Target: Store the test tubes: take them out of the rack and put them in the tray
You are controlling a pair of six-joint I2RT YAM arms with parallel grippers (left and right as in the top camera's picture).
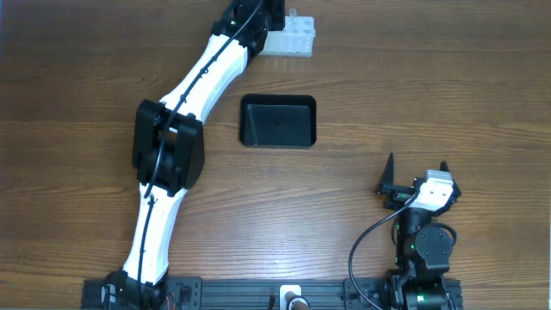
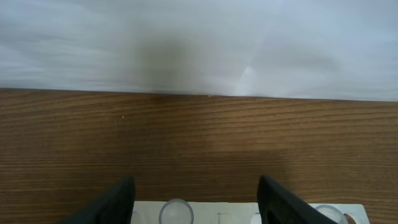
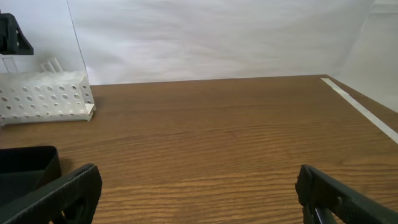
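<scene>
A white perforated test tube rack (image 1: 291, 39) stands at the far edge of the wooden table, also seen as the rack (image 3: 45, 96) with clear tubes (image 3: 51, 64) sticking up. My left gripper (image 2: 196, 202) hovers open over the rack's top (image 2: 249, 211), with a tube mouth (image 2: 176, 212) between its fingers and another tube (image 2: 328, 213) off to the side. The black tray (image 1: 278, 120) sits empty in the middle of the table, its corner (image 3: 28, 163) visible from the right wrist. My right gripper (image 1: 415, 172) stands open near its base, holding nothing.
The left arm (image 1: 185, 112) stretches diagonally across the table's left half. A white wall (image 2: 199, 43) rises just behind the table's far edge. A pale tape strip (image 3: 360, 109) runs along the right side of the table.
</scene>
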